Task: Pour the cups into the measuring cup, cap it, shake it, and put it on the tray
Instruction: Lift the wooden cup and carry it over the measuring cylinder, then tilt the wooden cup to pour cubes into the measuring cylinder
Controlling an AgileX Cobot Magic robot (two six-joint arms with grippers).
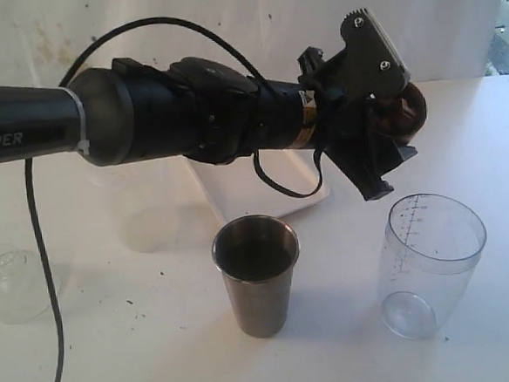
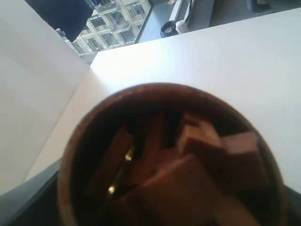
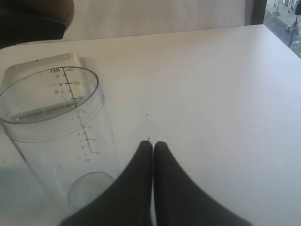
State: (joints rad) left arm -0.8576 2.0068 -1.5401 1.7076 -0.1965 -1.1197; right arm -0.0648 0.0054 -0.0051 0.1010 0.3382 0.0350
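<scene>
Near right table edge, left gripper [image 1: 379,103] clamps round brown wooden cup [image 1: 412,110], seemingly off-centre; align over clear graduated measuring cup [image 1: 430,262].

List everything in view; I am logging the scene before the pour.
wooden cup: one, brown, brown pieces inside, held up by the left gripper
steel tumbler: one, silver, upright, centre
measuring cup: one, clear, upright, uncapped, right of the tumbler
tray: one, white, behind the tumbler
clear domed piece: one, far left
table: one, white
cable: one, black, hanging at left
left gripper: one, black, shut on the wooden cup
right gripper: one, black, shut, beside the measuring cup
</scene>
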